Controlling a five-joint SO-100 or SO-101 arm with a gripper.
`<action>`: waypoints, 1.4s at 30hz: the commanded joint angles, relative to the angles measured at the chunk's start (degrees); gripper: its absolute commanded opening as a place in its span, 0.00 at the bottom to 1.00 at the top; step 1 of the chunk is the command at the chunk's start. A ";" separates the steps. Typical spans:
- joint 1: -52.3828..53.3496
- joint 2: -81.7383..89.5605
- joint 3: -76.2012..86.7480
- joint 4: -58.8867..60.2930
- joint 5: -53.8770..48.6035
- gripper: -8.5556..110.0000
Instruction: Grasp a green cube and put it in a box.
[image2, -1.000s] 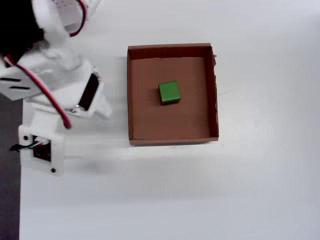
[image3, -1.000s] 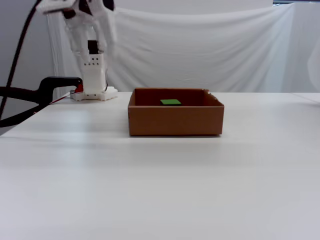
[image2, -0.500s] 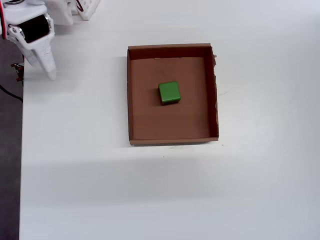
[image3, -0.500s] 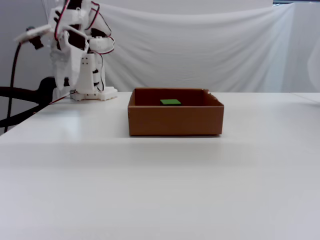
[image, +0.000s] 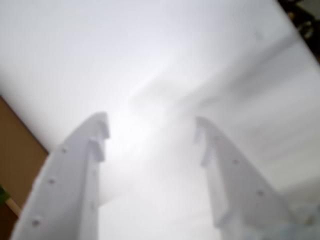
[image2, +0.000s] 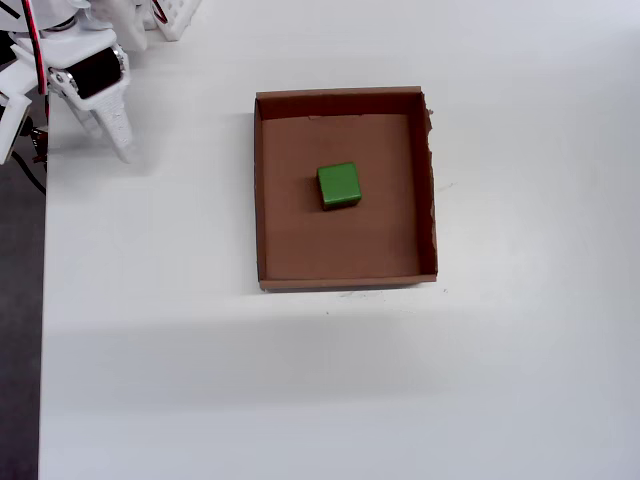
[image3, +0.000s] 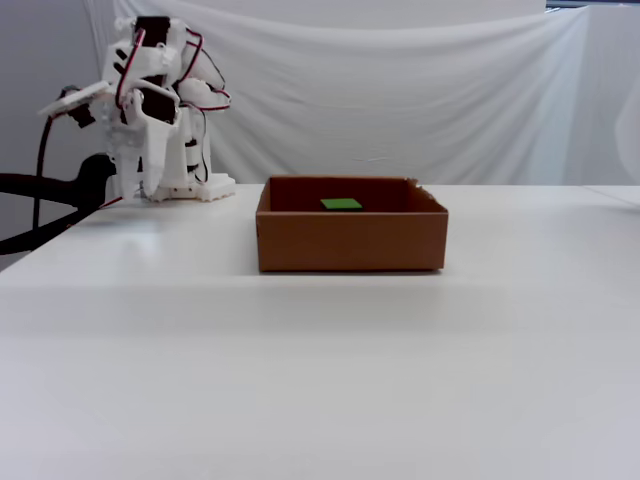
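Observation:
The green cube (image2: 338, 185) lies flat near the middle of the box (image2: 258, 200), a shallow brown cardboard tray. In the fixed view only the cube's top (image3: 342, 204) shows above the box's front wall (image3: 350, 242). My gripper (image2: 65, 148) hangs over the table's far left corner, well away from the box. The wrist view shows the gripper (image: 150, 122) open, with only white table between its fingers. A corner of the box (image: 15, 165) sits at that view's lower left.
The table's left edge (image2: 42, 300) runs just under the gripper, with dark floor beyond. The arm's base (image3: 185, 186) stands at the back left, beside a black clamp and cable (image3: 50, 186). A white cloth (image3: 400, 90) hangs behind the table.
The arm has pulled back from beside the box's left wall to the table's far left corner and folded down there. The cube has stayed put in the box.

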 joint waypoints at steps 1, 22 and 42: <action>0.44 -0.18 -0.35 2.02 0.44 0.26; 0.44 -0.18 -0.35 1.93 2.90 0.26; 0.44 -0.18 -0.35 1.93 2.90 0.26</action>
